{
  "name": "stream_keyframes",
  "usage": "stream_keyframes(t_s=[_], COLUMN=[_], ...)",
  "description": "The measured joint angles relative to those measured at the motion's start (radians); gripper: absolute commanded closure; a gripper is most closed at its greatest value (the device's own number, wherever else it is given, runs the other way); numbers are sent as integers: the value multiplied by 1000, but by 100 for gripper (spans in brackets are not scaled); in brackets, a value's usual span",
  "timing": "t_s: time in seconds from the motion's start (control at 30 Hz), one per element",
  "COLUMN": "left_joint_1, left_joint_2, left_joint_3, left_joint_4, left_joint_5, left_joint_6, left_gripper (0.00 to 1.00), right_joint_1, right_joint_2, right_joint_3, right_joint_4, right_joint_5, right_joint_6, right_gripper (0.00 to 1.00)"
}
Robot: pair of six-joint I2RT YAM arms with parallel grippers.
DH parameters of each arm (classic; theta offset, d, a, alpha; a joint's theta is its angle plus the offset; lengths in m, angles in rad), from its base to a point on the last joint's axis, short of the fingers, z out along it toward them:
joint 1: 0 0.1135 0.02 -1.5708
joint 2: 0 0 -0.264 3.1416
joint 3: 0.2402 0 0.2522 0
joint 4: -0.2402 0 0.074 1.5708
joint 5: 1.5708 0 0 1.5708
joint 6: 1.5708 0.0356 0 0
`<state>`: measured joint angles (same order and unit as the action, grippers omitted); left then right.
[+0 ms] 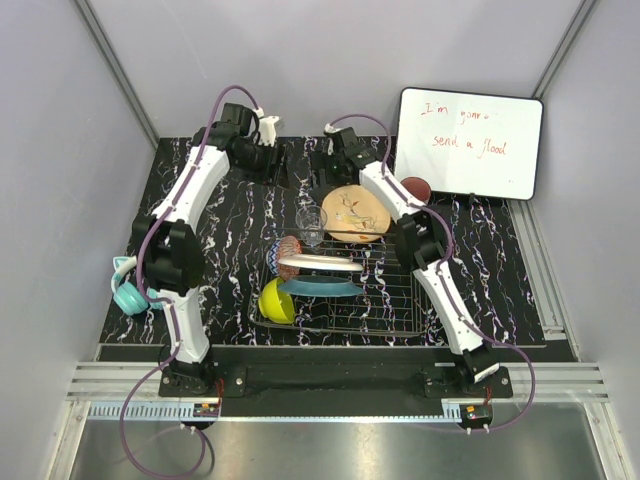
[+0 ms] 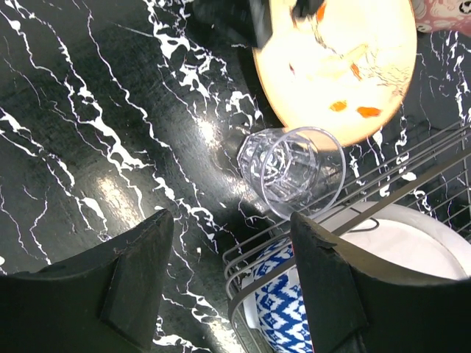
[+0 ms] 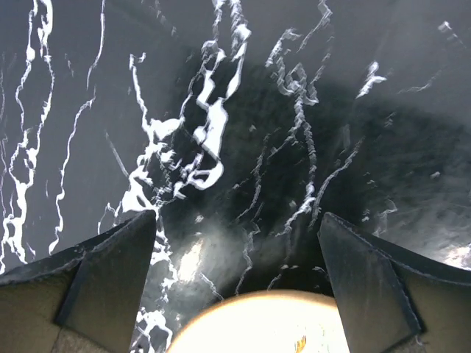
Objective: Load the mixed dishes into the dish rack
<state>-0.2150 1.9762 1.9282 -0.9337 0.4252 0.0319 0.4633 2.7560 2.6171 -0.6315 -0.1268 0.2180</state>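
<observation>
The silver wire dish rack (image 1: 390, 300) holds a small patterned bowl (image 1: 289, 250), a white plate (image 1: 320, 263), a teal plate (image 1: 322, 287) and a yellow-green bowl (image 1: 275, 301). Just behind it on the table stand a clear glass (image 1: 311, 222) and an orange plate (image 1: 355, 212), with a reddish-brown cup (image 1: 415, 187) to their right. My left gripper (image 1: 272, 165) hangs open over the far table. In its wrist view the glass (image 2: 291, 170) lies beyond the fingers. My right gripper (image 1: 326, 168) is open behind the orange plate (image 3: 257, 327), holding nothing.
A white board (image 1: 470, 143) with red writing leans at the back right. A teal object (image 1: 130, 292) lies at the table's left edge beside the left arm. Grey walls enclose the black marbled table (image 1: 500, 260).
</observation>
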Motion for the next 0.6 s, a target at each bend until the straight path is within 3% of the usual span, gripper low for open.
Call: stream_keyframes(t_s=[0.27, 0.6], left_joint_1=[0, 0], left_joint_2=[23, 29], left_joint_3=[0, 0], left_joint_4=[11, 11], left_joint_5=[5, 8], left_joint_6=[-5, -5], left_gripper=[32, 33], right_joint_1=[-15, -79], right_joint_2=[-30, -245], right_joint_3=[-29, -245], right_joint_4=[-54, -89], right_joint_5=[47, 195], right_joint_6=[-27, -97], right_gripper=[0, 0])
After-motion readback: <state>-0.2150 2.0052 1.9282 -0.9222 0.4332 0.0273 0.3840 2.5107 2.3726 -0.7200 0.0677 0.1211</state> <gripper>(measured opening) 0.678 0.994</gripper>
